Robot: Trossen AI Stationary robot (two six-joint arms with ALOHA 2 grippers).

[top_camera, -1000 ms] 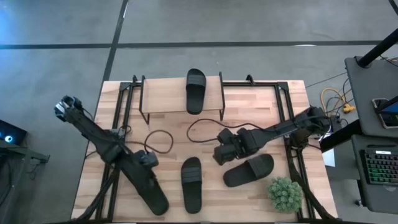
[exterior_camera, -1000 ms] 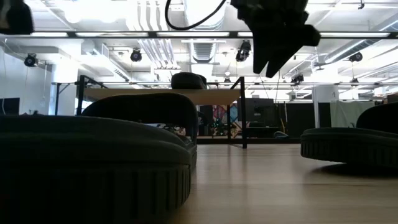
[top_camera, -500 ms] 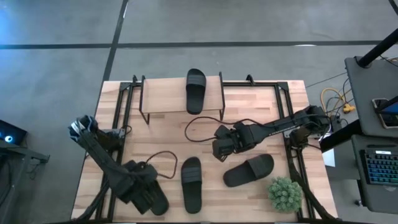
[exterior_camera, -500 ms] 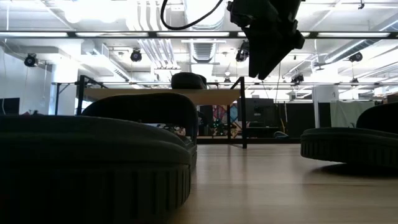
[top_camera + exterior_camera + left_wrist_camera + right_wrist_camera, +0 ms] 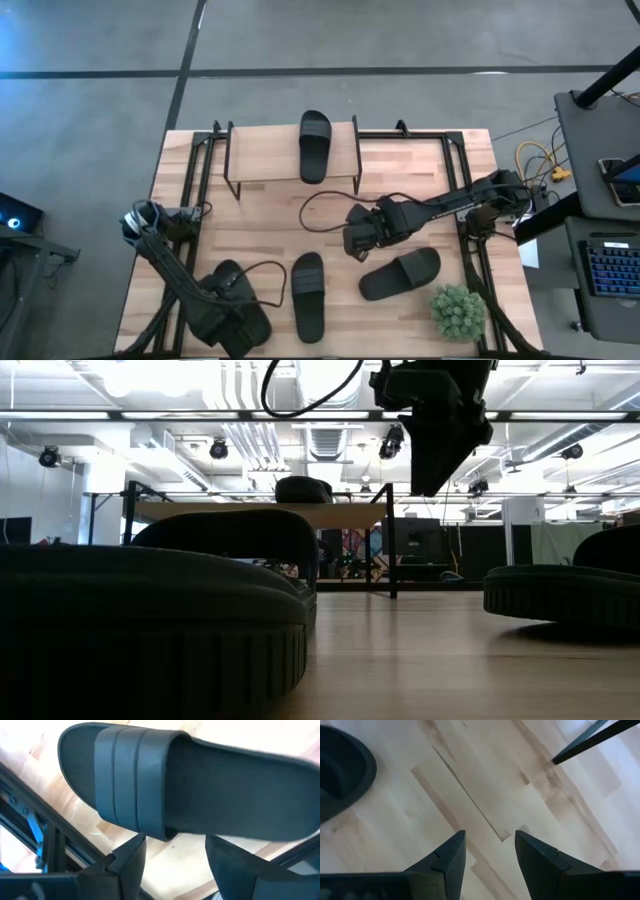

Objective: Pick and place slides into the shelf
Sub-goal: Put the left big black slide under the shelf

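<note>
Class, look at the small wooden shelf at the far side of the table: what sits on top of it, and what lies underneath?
One black slide lies on the shelf top. From above the plank hides the space beneath; the low view shows no slide there.

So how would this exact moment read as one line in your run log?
left gripper: open, over near-left slide | right gripper: open, empty, mid-table | shelf: one slide on top | three slides on table

One black slide (image 5: 314, 146) atop shelf (image 5: 262, 156)
</note>
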